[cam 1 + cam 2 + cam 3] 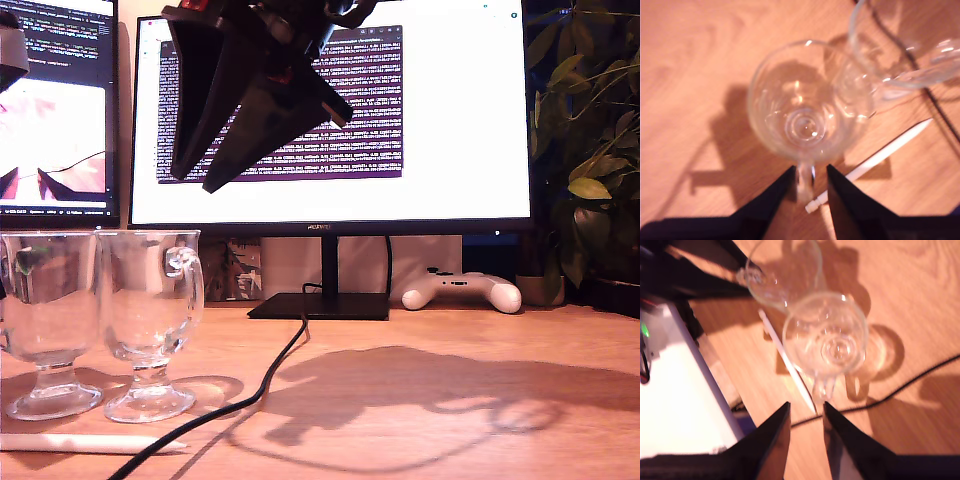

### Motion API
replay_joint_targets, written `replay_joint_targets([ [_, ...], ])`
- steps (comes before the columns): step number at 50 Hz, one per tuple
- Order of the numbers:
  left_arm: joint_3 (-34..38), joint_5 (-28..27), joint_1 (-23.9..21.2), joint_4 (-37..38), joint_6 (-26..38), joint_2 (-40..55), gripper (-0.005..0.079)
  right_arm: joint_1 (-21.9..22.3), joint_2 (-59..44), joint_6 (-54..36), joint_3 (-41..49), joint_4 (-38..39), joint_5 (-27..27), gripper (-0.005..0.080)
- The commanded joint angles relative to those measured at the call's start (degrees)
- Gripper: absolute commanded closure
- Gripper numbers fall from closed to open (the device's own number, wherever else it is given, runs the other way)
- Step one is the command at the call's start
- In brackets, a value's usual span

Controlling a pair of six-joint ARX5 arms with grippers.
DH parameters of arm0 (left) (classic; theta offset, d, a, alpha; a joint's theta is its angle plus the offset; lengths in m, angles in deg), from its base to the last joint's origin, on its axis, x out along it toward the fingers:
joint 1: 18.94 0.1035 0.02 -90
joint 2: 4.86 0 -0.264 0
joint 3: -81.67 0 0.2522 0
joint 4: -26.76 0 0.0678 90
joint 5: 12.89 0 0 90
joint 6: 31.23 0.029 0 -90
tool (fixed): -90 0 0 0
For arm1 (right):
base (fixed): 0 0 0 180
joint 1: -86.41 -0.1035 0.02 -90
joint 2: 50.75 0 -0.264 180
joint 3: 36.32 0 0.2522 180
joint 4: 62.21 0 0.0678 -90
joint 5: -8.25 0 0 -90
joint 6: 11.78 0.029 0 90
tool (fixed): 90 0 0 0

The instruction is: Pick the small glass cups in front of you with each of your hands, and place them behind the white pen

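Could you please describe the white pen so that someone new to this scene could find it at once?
On the wooden desk, find the two clear glass mugs at the exterior view's left. In front of their feet lies the slim white pen, flat and pale, unlike the black cable crossing its tip.

Two clear stemmed glass mugs point(50, 320) point(150, 320) stand side by side on the wooden desk point(450, 420), at the exterior view's left, bowls touching. Slim white pointed pen point(90, 442): flat before them, at the desk's near edge. Black cable point(270, 375): runs past the pen's tip back to the monitor stand point(320, 305). White game controller point(462, 292): beside that stand, toward the exterior view's right.
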Motion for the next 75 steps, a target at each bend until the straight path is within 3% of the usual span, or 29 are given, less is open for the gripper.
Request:
replay_joint_targets([
  [1,1.0,0.0,-0.3,0.7,-0.3,-2.1,0.0579,1.1,0.8,-0.3,-0.8,-0.6,0.2,0.0584],
  [4,1.0,0.0,-0.2,1.6,-0.3,-4.1,0.0634,1.9,0.8,-0.4,-0.8,-1.0,0.2,0.0662],
  [7,1.0,0.0,0.0,2.4,-0.3,-6.0,0.0778,3.3,0.8,-0.4,-0.8,-1.2,0.2,0.0775],
  [17,1.0,-0.1,1.6,1.2,-5.7,-10.0,0.0761,7.4,0.8,-1.2,-0.7,-1.9,0.2,0.0759],
  [25,1.2,-0.9,3.6,-2.3,-5.8,-11.2,0.0761,10.9,0.8,-3.1,-0.5,-1.6,-0.2,0.0759],
  [31,2.4,-0.9,5.9,-6.4,-11.3,-11.2,0.0761,13.8,1.2,-3.1,0.3,0.3,-2.1,0.0759],
  [44,10.8,-0.2,9.5,-16.1,-14.9,-13.9,0.0761,21.1,6.2,-3.2,6.7,8.7,-7.1,0.0759],
  [53,15.3,3.3,10.3,-21.3,-17.5,-19.8,0.0761,26.8,12.5,-3.1,12.7,16.5,-8.0,0.0759],
  [64,18.4,9.6,10.3,-25.0,-19.3,-28.6,0.0761,32.9,21.2,-3.0,24.6,27.9,-9.1,0.0759],
  [75,21.7,11.4,10.3,-29.4,-18.6,-31.4,0.0761,36.7,28.3,-3.2,35.9,38.1,-11.6,0.0759],
])
